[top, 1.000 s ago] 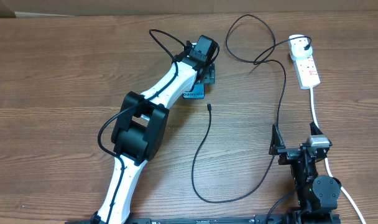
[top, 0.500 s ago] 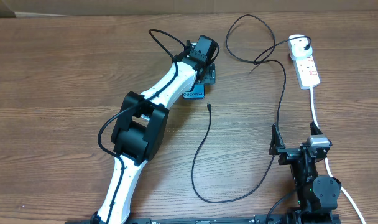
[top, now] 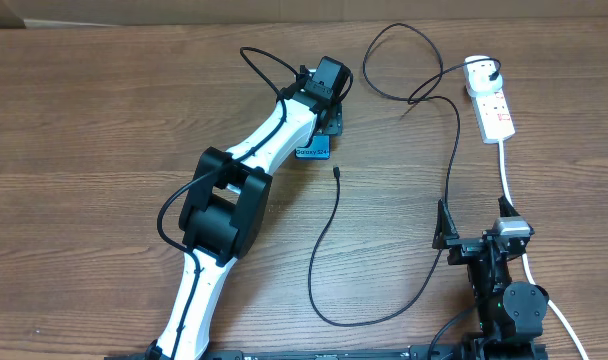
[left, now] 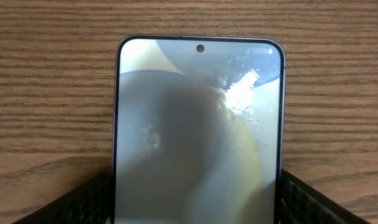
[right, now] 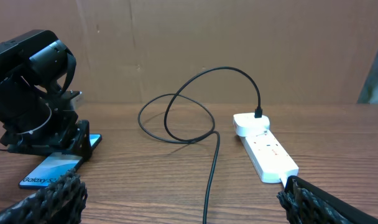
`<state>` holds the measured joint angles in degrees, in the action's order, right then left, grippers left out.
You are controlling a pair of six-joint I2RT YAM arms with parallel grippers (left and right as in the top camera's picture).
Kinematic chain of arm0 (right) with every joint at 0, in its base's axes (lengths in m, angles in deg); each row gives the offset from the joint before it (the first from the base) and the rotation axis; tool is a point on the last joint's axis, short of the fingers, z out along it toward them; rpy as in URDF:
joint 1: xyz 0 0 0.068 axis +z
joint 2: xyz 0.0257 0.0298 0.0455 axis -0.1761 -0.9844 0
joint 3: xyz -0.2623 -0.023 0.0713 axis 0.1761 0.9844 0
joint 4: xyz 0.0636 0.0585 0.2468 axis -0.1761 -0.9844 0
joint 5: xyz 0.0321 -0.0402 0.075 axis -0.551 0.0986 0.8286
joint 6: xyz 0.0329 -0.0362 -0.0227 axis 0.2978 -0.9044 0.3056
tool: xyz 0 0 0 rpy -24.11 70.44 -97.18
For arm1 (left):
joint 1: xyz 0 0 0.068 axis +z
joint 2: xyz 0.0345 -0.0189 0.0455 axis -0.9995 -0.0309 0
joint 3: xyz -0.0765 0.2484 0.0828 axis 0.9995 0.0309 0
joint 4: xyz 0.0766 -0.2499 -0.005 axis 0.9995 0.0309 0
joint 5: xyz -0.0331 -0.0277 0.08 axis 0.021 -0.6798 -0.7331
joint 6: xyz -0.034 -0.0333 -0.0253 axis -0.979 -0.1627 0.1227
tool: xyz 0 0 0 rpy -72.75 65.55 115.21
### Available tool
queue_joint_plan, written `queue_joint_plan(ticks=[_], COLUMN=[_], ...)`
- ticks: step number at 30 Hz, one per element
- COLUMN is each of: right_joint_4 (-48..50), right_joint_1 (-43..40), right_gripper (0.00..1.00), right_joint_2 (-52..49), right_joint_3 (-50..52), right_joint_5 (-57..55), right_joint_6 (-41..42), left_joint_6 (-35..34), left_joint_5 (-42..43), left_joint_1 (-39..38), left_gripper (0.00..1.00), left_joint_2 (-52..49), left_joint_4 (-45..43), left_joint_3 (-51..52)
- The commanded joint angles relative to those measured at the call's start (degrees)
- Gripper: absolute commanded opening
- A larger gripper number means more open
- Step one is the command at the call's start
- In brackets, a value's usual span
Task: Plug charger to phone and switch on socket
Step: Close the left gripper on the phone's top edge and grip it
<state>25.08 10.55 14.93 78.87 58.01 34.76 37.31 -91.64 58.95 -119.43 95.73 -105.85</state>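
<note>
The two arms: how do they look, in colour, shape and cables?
The left arm has white, rounded links and bulky black joint housings; thin black cables run along it and loop out at the joints. The right arm shows mostly black, with a small grey block on top. The jaws of both are black with a rough crosshatched surface.

From overhead you get bright, even light on the table [top: 104, 120], with only a soft shadow beside the left arm [top: 274, 135]. In your left wrist view, the phone [left: 198, 124] screen shows a white glare patch at upper right and a dark, blurred reflection across its middle; the wood grain is sharp. In the right wrist view, the right gripper [right: 183, 186] is out of focus at the bottom corners.
</note>
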Motion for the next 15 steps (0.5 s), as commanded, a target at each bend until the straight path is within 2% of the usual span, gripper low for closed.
queue_joint_plan(ticks=[1, 7, 15], right_joint_4=[0.31, 0.33, 0.31], right_joint_1=[-0.04, -0.04, -0.04], right_gripper=[1.0, 1.0, 1.0], right_joint_2=[0.46, 0.46, 0.46], right_joint_3=[0.61, 0.61, 0.61], right_joint_5=[-0.15, -0.15, -0.13], right_joint_6=[-0.09, -0.09, -0.09], left_joint_6=[-0.17, -0.17, -0.15], left_joint_5=[1.18, 1.22, 1.22], left_joint_1=[-0.33, -0.33, -0.33], left_gripper=[0.75, 0.79, 0.77], left_joint_2=[-2.25, -2.25, -2.25], left_joint_4=[1.2, 1.2, 1.22], left_joint_3=[1.44, 1.44, 1.44])
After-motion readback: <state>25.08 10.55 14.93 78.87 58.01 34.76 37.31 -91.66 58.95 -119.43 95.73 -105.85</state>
